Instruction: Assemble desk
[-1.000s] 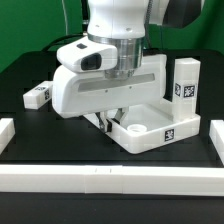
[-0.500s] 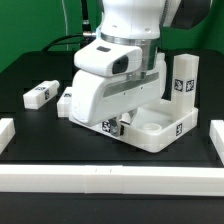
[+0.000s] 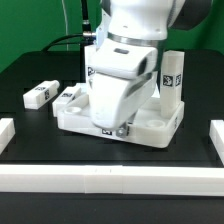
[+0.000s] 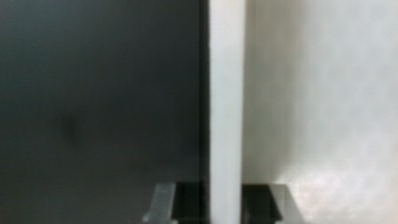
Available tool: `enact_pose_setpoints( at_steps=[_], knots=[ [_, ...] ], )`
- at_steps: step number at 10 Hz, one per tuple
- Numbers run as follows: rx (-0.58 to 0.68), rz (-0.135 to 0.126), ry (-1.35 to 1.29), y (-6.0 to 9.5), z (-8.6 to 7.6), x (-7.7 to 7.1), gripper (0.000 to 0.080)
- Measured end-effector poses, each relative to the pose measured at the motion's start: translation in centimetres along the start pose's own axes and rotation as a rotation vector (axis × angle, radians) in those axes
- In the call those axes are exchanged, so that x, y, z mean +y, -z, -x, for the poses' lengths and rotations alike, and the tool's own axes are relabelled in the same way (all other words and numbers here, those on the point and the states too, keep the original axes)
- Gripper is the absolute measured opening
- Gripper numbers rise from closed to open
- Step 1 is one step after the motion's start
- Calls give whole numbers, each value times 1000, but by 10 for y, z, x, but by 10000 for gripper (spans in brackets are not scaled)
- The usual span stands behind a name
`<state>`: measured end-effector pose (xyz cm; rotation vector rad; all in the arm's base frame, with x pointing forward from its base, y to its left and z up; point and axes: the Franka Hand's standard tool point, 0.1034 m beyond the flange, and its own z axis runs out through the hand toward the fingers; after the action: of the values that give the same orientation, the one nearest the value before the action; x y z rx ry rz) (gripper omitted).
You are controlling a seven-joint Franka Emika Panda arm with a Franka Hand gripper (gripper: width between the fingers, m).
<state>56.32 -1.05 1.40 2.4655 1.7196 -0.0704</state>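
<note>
Black worktop [image 3: 30, 135] fills the frame, big white arm [image 3: 128, 50] dead centre. Under it, lower centre, sits the desk top [image 3: 150, 131], jaws clenched on its rim. An upright leg [image 3: 172, 78] stands at its right end; a loose leg [image 3: 38, 94] lies centre left.

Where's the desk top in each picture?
Exterior view: desk top is mid-picture, under the arm, partly hidden.
Wrist view: its rim and inner floor show, the rim a white strip through the middle.
Shared landmark: the pincer, shut on that rim; the wrist view shows its fingers either side of the strip.
</note>
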Motion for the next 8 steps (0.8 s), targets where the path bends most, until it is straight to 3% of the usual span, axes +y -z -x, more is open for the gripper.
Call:
enact_pose_setpoints(
  at_steps=[3,6,8],
  knots=[
    [3,16,260,2,-19,8,67],
    [-6,17,297,0,-15,8,67],
    [-8,5,292,3,-31,16,66]
  ],
)
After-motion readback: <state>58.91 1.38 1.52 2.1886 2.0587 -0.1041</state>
